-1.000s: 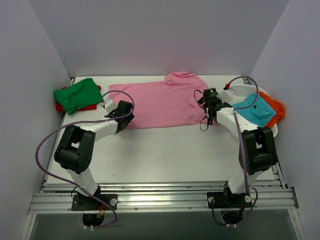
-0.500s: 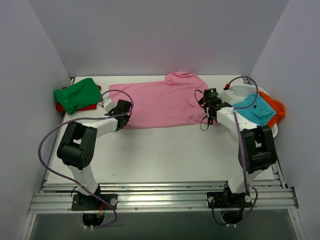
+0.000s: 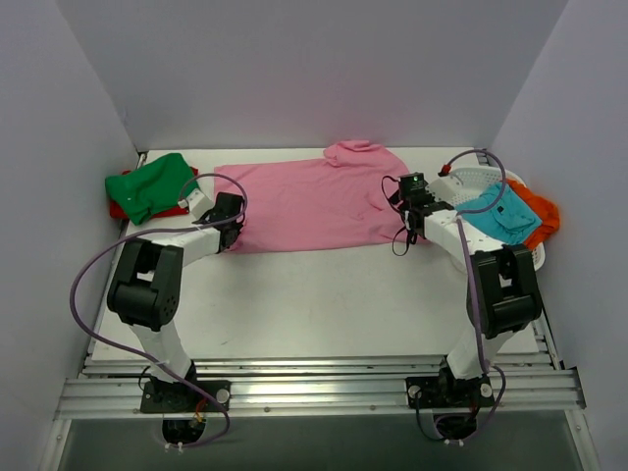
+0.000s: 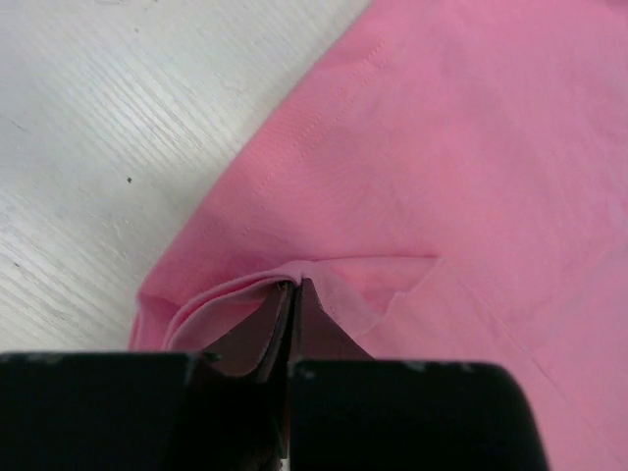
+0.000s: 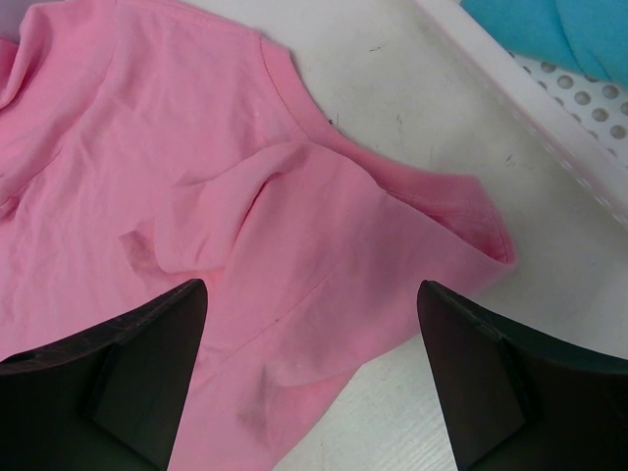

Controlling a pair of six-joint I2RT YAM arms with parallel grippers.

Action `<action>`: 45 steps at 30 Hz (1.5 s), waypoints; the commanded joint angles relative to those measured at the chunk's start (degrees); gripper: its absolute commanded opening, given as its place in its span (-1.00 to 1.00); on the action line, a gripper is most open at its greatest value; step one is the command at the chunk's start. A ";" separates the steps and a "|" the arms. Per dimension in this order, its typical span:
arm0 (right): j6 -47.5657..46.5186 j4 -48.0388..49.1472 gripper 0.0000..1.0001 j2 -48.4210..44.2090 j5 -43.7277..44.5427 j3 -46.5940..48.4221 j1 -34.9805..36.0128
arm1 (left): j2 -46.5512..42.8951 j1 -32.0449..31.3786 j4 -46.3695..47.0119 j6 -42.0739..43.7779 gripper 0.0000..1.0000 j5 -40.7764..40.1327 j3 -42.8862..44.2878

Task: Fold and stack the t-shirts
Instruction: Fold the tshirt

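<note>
A large pink t-shirt point(image 3: 314, 204) lies spread across the back of the table. My left gripper point(image 3: 235, 234) sits at its near left corner, shut on a pinched fold of the pink cloth point(image 4: 324, 285). My right gripper point(image 3: 404, 188) hovers open over the shirt's right end, its fingers point(image 5: 128, 353) wide apart above the pink sleeve point(image 5: 324, 245), touching nothing. A green t-shirt point(image 3: 149, 184) lies folded on a red one point(image 3: 123, 209) at the back left. A teal t-shirt point(image 3: 498, 216) and an orange one point(image 3: 538, 208) lie in the basket at the right.
A white mesh basket point(image 3: 469, 180) stands at the right edge, its rim point(image 5: 510, 88) close to my right gripper. White walls close in the table on three sides. A metal rail point(image 3: 314, 388) runs along the near edge.
My left gripper slid left and back to the shirt's near left corner and closed on the cloth. The right arm stayed put.
</note>
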 commanded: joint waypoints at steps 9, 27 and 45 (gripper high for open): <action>-0.75 0.52 0.65 1.49 0.74 0.46 -0.31 | 1.37 5.39 8.32 3.61 -0.95 5.16 3.62; -1.01 0.26 0.69 6.59 0.66 5.20 -0.75 | 9.81 11.89 9.21 2.65 0.91 15.62 11.44; -15.68 5.27 0.72 18.78 -15.40 32.42 -3.74 | 11.47 16.20 4.90 7.30 0.88 23.87 32.26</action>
